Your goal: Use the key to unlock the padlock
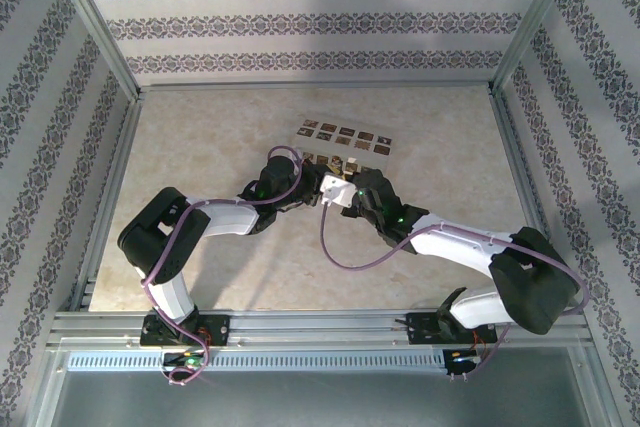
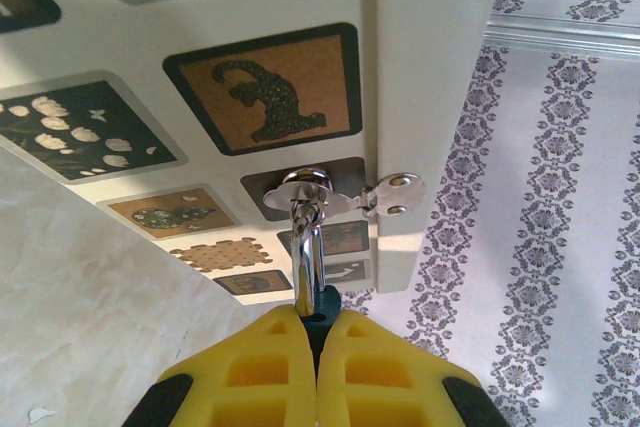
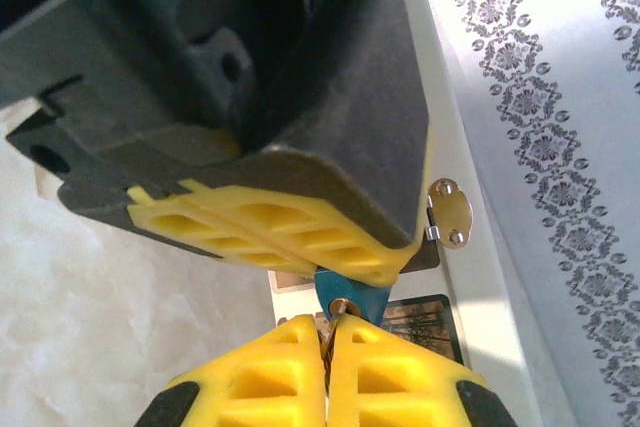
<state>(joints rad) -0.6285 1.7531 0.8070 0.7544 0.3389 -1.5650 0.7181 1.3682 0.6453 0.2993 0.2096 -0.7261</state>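
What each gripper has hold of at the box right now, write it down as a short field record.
left gripper: shut on the padlock, fingers pinching its blue body
padlock: silvery shackle threaded through the hasp on the cream box
right gripper: shut on a thin metal piece, apparently the key, right at the padlock's blue body
lock state: shackle looks seated; cannot tell whether it is unlocked
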